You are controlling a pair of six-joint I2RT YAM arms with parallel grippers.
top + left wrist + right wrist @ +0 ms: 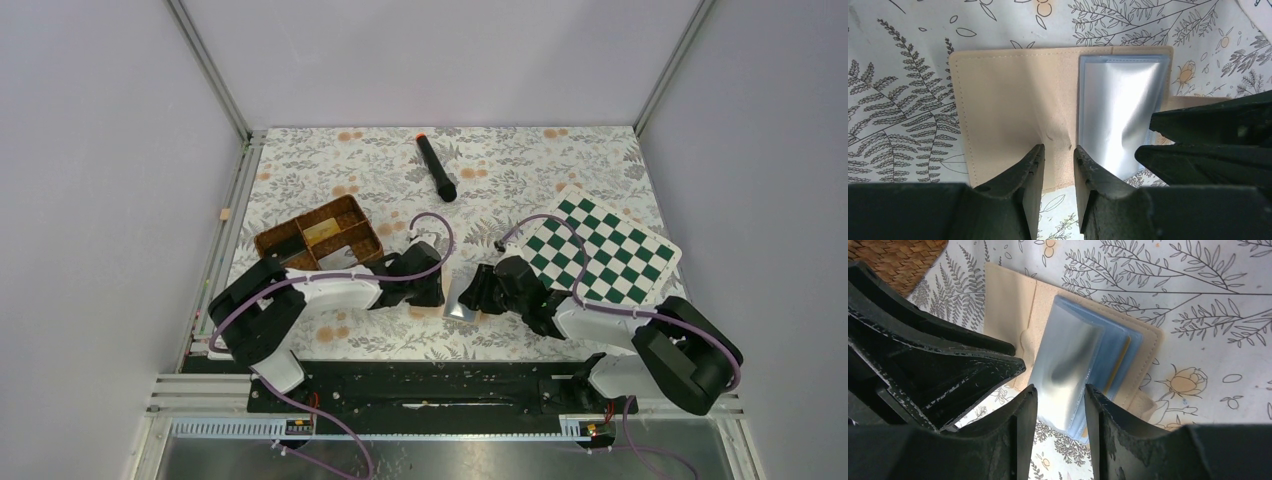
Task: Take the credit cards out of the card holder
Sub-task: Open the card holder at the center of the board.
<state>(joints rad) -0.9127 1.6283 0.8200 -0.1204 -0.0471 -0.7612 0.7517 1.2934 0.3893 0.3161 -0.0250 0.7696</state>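
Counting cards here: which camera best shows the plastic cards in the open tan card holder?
Right wrist view: light blue and yellow card edges fan out behind the clear sleeve in the open tan card holder. Left wrist shows only that sleeve, silvered by glare; top view, a tiny pale patch.

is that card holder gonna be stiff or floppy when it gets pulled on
Probably floppy: the card holder puckers where the left gripper pinches it. Its clear sleeves bow and shine, so likely limp and somewhat slippery. Lying flat, it shouldn't roll.
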